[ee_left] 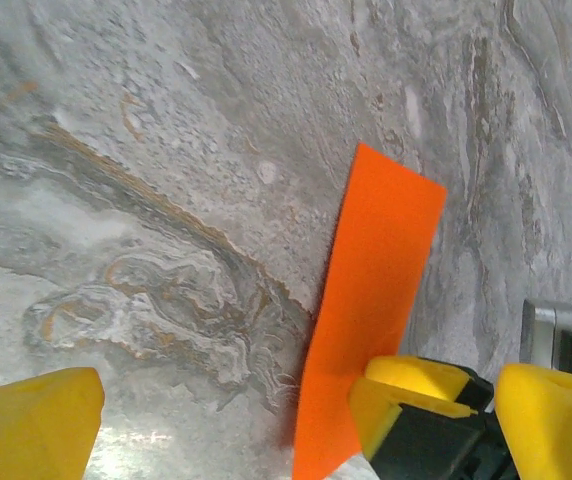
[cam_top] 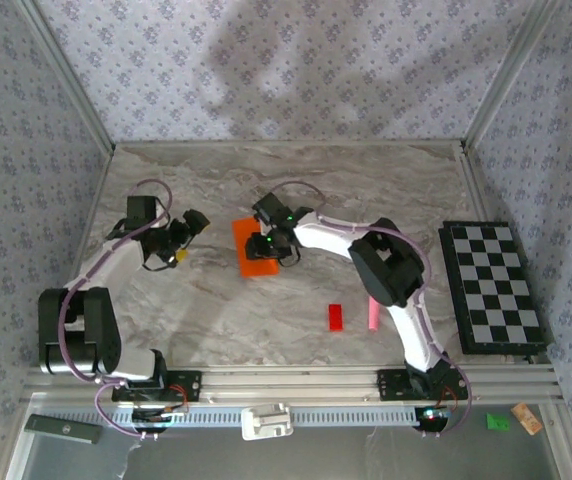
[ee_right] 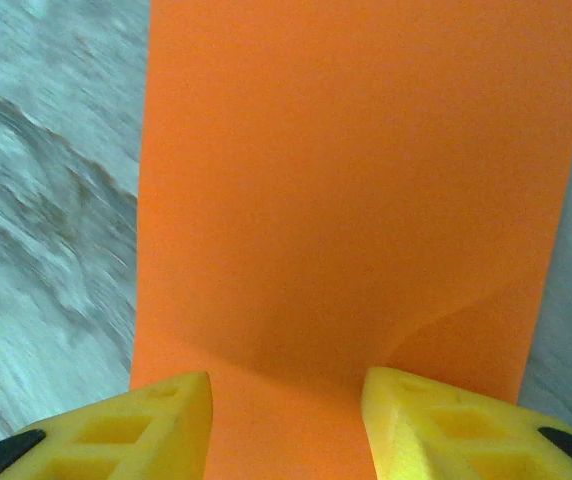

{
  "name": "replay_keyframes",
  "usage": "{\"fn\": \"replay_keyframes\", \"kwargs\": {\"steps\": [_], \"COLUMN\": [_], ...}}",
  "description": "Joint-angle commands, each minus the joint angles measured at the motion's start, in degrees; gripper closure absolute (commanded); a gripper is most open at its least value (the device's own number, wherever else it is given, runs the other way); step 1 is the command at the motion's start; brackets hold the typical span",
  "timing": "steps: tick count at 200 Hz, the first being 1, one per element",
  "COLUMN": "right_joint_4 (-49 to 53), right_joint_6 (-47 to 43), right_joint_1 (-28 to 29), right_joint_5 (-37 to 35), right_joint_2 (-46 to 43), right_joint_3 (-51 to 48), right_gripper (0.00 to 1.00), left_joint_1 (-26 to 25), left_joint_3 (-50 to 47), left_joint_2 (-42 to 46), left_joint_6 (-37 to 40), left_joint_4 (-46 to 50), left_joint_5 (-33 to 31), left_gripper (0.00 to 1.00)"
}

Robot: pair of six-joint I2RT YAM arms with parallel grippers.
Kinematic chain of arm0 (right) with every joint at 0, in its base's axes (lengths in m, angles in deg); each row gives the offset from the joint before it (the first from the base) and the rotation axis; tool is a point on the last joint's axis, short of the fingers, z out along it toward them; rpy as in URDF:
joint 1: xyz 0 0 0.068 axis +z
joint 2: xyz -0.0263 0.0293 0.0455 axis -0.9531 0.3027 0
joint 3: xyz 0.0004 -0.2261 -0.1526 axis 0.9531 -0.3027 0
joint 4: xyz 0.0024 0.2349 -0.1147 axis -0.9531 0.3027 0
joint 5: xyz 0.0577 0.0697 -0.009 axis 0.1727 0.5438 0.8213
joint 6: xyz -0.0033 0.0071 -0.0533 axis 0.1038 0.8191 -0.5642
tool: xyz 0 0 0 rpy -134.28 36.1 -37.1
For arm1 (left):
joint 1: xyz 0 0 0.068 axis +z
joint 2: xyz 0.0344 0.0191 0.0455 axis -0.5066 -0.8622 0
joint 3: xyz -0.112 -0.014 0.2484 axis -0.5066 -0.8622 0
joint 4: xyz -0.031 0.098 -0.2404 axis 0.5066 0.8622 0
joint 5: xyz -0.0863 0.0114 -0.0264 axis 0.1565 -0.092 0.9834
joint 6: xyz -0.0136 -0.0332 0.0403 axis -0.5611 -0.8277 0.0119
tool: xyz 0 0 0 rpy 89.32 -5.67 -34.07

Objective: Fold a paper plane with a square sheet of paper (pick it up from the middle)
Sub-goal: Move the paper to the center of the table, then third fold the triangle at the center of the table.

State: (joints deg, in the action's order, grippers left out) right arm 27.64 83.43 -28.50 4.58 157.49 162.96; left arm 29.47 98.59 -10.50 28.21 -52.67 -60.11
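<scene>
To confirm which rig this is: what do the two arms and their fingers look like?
The left arm and right arm have white links and black joints, with thin lilac cables looping alongside. Green lights glow at the right wrist. Fingers are yellow with moulded recesses, on black mounts.

One square sheet of paper [cam_top: 249, 255], one red block [cam_top: 335, 317], one pink stick [cam_top: 372, 315], one checkerboard [cam_top: 494, 285]

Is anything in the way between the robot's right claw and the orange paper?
No, nothing visible. The right gripper hangs directly over the thin bright orange square sheet of paper, its yellow fingers apart with bare paper between them. The small red rectangular block lies apart, nearer the arms' bases.
</scene>
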Motion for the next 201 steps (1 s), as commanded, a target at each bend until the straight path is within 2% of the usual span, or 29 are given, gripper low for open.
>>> {"fn": "replay_keyframes", "kwargs": {"steps": [1,16,38,53,90,121,147,201], "right_joint_4": [0.71,-2.37,-12.13,-16.27,-11.66,-9.65,-8.56,-9.56], "right_joint_6": [2.3,2.54,5.85,8.21,5.91,4.93,5.01,7.19], "right_joint_1": [-1.53,-2.5,-4.79,-6.09,-6.71,-6.81,-6.72,-6.79], "right_joint_5": [-1.95,-0.17,8.21,8.99,4.92,4.26,3.95,3.9], "right_joint_2": [-4.11,-7.09,-11.37,-14.11,-14.55,-12.98,-11.93,-10.03], "right_joint_3": [-9.18,-13.36,-17.65,-19.95,-17.53,-17.05,-17.04,-20.69], "right_gripper": [0.54,0.54,0.53,0.53,0.54,0.59,0.61,0.71], "left_joint_1": [-2.55,-4.71,-7.49,-9.51,-14.03,-17.24,-19.08,-21.36], "left_joint_3": [0.34,0.72,1.29,1.12,0.29,-0.4,-0.65,-1.44], "left_joint_2": [-1.39,-2.61,-4.44,-5.2,-5.99,-8.52,-11.05,-14.85], "left_joint_6": [0.82,0.69,-0.4,-1.23,-4.27,-6.67,-9.19,-13.01], "left_joint_4": [-1.3,-1.66,-2.64,-4.43,-7.21,-10.35,-13.11,-18.34], "left_joint_5": [3.21,3.94,4.86,6.01,6.27,8.03,9.48,11.36], "left_gripper": [0.0,0.0,0.0,0.0,0.0,0.02,0.11,0.39]}}
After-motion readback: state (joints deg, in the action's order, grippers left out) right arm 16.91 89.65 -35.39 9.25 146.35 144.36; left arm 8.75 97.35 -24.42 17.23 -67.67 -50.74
